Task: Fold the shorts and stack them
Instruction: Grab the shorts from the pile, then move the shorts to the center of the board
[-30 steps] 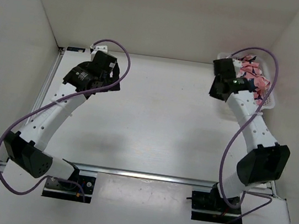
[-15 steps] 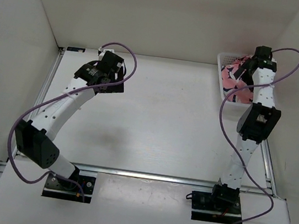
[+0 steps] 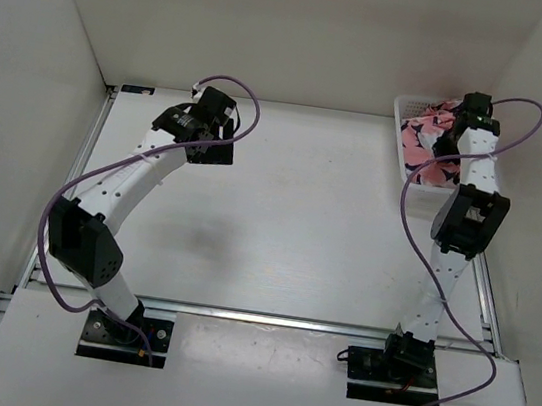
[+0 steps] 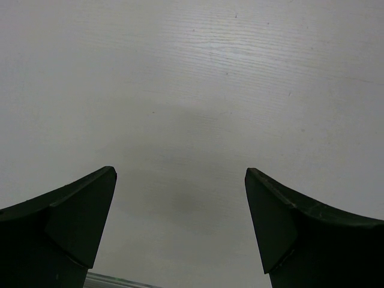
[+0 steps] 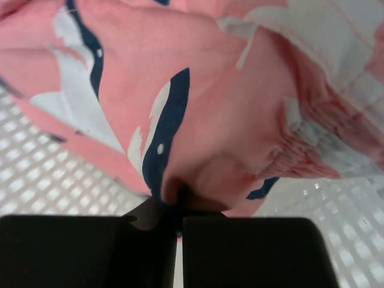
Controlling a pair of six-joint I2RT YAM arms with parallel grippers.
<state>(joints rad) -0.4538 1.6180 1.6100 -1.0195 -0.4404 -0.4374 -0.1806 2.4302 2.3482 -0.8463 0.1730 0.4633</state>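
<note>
Two robot arms stand at the near edge of a white table. The left arm reaches to the far left of the table. The right arm stretches to the far right corner, into a white mesh basket.

Pink shorts with navy and white shark shapes lie bunched in the basket. None are on the table.

The left gripper hangs over bare table, fingers spread wide, holding nothing. The right gripper has its fingers pressed together on a small fold of the shorts, just above the mesh floor.

The pinch looks thin, only the edge of a fold, so a quick lift could let the cloth slip free. The fingers sit close to the mesh, so a tip might snag it and drag the basket. The fabric is heaped, and I cannot tell how many pairs there are, so more than one might come up.
</note>
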